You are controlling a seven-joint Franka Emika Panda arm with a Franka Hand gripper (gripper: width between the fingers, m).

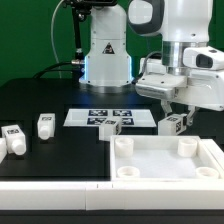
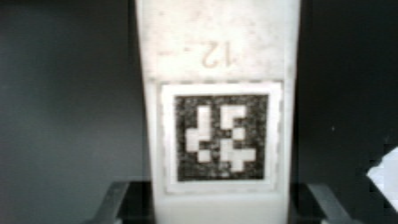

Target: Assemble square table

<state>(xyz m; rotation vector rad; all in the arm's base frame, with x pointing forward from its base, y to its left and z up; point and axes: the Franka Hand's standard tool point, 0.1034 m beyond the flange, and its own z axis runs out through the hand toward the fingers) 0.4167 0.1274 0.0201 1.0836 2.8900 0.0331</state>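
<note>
Jaws pinch the tagged leg (image 2: 210,90) between them — just behind the tray-like top (image 1: 150,160).

You've got one tray top (image 1: 160,162) with four corner holes (image 1: 125,146). You have four legs: one leg (image 1: 173,124) between the jaws, three others (image 1: 45,125) (image 1: 12,140) (image 1: 113,125) away from them. One marker board (image 1: 92,116).

Your black surface (image 1: 60,158) carries: marker board (image 1: 85,117) at centre; tagged white leg (image 1: 45,125) and second leg (image 1: 12,141) toward the exterior view's left; square tabletop (image 1: 160,162) toward its right.
</note>
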